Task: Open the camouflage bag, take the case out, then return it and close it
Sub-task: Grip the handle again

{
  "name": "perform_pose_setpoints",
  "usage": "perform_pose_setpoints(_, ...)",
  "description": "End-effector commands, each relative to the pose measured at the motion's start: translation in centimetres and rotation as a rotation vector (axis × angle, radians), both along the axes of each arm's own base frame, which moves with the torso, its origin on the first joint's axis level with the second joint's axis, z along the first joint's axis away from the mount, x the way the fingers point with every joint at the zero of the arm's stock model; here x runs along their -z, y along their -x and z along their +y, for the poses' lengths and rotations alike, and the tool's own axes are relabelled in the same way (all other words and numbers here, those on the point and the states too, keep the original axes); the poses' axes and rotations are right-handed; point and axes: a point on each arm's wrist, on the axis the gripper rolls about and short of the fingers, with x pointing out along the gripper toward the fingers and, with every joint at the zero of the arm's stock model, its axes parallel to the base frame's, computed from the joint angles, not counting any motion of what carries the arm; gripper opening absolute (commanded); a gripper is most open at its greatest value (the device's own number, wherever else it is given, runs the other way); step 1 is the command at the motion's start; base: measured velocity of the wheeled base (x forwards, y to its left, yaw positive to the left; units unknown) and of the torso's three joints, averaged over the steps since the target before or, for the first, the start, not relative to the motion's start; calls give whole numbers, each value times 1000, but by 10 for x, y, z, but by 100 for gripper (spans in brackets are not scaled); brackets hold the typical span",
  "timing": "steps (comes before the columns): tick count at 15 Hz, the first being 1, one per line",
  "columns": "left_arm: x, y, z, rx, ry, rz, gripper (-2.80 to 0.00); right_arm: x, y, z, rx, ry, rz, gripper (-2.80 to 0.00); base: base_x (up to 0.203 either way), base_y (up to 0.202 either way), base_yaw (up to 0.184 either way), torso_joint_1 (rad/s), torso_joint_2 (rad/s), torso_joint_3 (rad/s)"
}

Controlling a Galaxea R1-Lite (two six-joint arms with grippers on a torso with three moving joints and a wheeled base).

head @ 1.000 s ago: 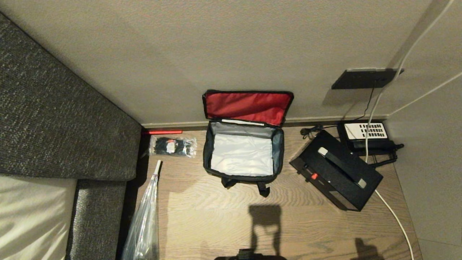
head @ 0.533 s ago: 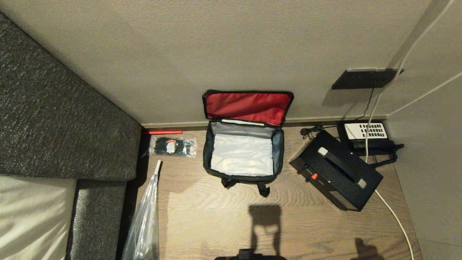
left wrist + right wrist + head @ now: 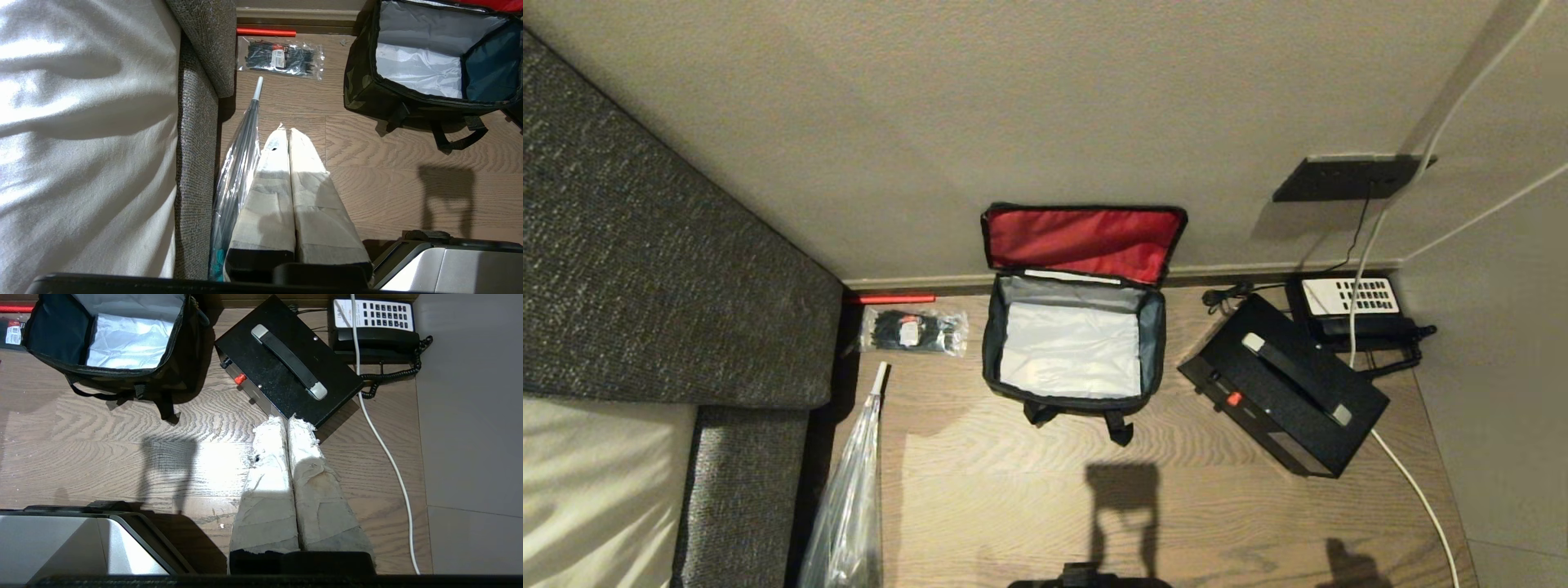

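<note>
Bag open and empty, case out on the floor; both arms parked.

The camouflage bag [image 3: 1072,347] stands against the wall, red lid propped back, leaving the interior free for the return. The case [image 3: 1282,384] lies just beside it, handle up, near the telephone [image 3: 1349,306]. Left gripper [image 3: 289,132] and right gripper [image 3: 287,421] hang above the floor, fingers together, holding nothing. Nothing differs from the earlier frames.

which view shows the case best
The right wrist view: the case fills the frame's middle, handle and red latch clear, lying on the floor beside the open bag. The head view shows it whole but smaller. The left wrist view misses it.
</note>
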Motion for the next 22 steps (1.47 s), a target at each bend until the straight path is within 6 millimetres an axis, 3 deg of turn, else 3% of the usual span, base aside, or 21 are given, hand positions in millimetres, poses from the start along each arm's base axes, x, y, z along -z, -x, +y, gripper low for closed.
perform_pose_setpoints(1, 1, 0, 0, 0, -1, 1, -280, 0, 0, 0, -1, 0, -3, -280, 0, 0, 0, 0, 0, 0)
perform_pose_setpoints(22, 1, 0, 0, 0, 0, 3, -280, 0, 0, 0, -1, 0, -4, -280, 0, 0, 0, 0, 0, 0)
